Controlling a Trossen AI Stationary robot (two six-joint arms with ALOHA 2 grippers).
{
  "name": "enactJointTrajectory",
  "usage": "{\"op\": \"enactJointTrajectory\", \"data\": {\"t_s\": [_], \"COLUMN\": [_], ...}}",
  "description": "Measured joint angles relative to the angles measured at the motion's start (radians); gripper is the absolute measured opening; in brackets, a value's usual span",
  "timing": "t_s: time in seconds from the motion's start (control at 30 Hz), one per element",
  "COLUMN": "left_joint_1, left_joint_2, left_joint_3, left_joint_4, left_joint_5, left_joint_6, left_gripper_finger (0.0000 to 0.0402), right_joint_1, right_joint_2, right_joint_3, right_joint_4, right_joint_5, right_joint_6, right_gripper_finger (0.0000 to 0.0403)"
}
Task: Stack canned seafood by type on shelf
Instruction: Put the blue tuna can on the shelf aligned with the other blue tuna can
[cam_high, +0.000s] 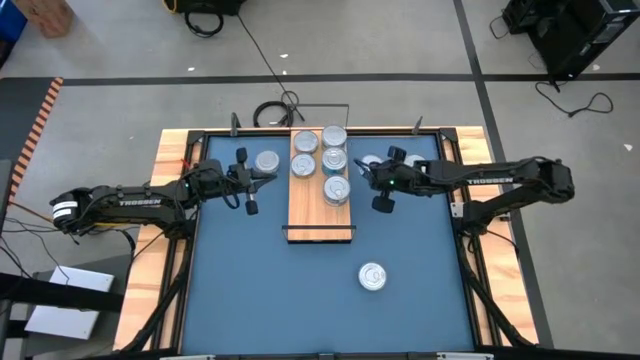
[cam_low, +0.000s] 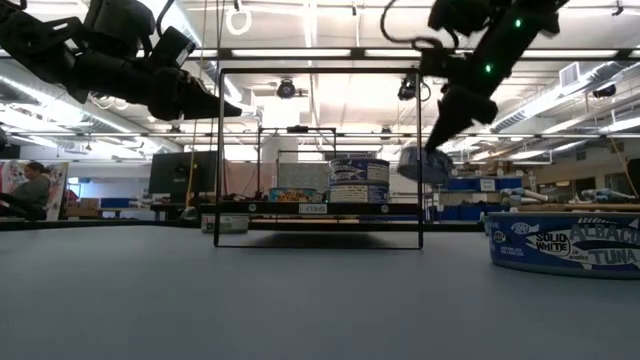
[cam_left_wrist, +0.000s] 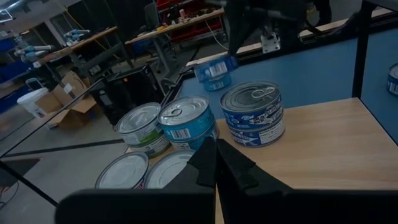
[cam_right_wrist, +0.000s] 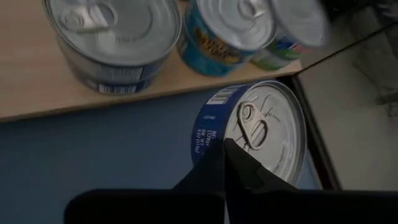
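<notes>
The light-wood shelf lies mid-table and carries several tins on its far half; the nearest of them is a blue stack of two. One tin stands on the blue table left of the shelf. Another stands toward the near edge. My right gripper hovers just off the shelf's right edge, shut on a blue-sided tin. My left gripper is shut and empty, raised left of the shelf. My right gripper holds the blue-sided tin at its rim, beside the pull tab. One finger lies over the silver lid; the other is against the tin's blue side. The fingers slant down from the table's right. The tin hangs tilted below them, lifted clear of the table.
The shelf's black frame stands upright at its near end, and the near half of the board is bare wood. Black rails and wooden borders edge the table. The tuna tin sits alone on open blue surface near the front.
</notes>
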Motion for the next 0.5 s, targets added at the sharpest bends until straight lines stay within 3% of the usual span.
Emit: {"op": "enactJointTrajectory", "data": {"t_s": [0.3, 0.5], "left_joint_1": [0.0, -0.001], "left_joint_2": [0.0, 0.0], "left_joint_3": [0.0, 0.0], "left_joint_4": [0.0, 0.0], "left_joint_5": [-0.014, -0.023], "left_joint_6": [0.0, 0.0], "left_gripper_finger": [0.0004, 0.0004], "right_joint_1": [0.118, 0.17], "right_joint_2": [0.051, 0.162], "right_joint_3": [0.224, 0.395], "right_joint_4": [-0.068, -0.075], "right_joint_5": [0.079, 0.084], "right_joint_6": [-0.028, -0.08], "right_gripper_finger": [0.0, 0.0]}}
